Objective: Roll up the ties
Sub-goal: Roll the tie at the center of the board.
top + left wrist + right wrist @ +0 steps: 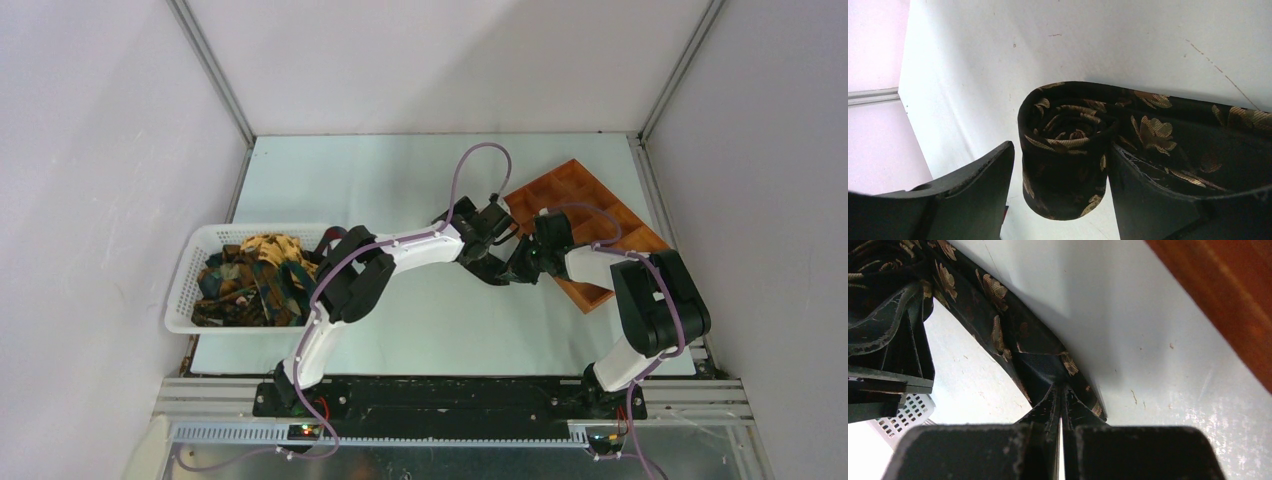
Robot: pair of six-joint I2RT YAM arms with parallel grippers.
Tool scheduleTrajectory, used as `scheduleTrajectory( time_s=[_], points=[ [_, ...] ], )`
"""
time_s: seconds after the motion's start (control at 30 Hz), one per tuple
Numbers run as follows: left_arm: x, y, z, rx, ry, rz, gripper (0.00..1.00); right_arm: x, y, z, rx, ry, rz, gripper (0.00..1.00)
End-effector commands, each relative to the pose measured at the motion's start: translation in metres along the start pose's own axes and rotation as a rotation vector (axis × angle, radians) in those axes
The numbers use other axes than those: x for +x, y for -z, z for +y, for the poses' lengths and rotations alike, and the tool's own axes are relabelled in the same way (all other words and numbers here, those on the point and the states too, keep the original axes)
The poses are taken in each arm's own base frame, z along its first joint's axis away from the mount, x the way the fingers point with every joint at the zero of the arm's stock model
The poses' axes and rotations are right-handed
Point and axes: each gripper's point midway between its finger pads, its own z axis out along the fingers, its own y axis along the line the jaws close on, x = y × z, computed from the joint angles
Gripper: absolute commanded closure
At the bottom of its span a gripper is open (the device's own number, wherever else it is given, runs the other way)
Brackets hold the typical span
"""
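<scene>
A dark tie with gold leaf print is wound into a tight roll (1063, 150) that stands between the fingers of my left gripper (1060, 147). That gripper is open: the left finger (973, 190) stands clear of the roll with a gap, and the right finger (1148, 200) lies against it. The tie's loose tail (998, 335) runs across the table to my right gripper (1060, 390), which is shut on its end. In the top view both grippers, left (497, 228) and right (522, 262), meet at mid-table and hide part of the tie.
A white mesh basket (185, 290) at the left holds several more printed ties (250, 275). An orange compartment tray (590, 225) lies tilted at the back right, close behind the right gripper. The tray's edge (1228, 300) shows in the right wrist view.
</scene>
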Motion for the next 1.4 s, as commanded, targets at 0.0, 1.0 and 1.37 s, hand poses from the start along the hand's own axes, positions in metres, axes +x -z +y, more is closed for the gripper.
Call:
scheduleTrajectory(
  time_s=[0.0,1.0,1.37],
  points=[
    [-0.025,0.02,0.013,0.015,0.072,-0.062,0.26,0.005,0.001,-0.02,0.085,-0.006,0.006,1.0],
    [-0.05,0.051,0.025,0.091,0.171,-0.123,0.24,0.005,0.0,-0.021,0.09,-0.007,0.007,1.0],
    [-0.067,0.103,0.057,0.267,0.362,-0.241,0.25,0.005,-0.001,-0.022,0.092,-0.009,0.009,0.98]
  ],
)
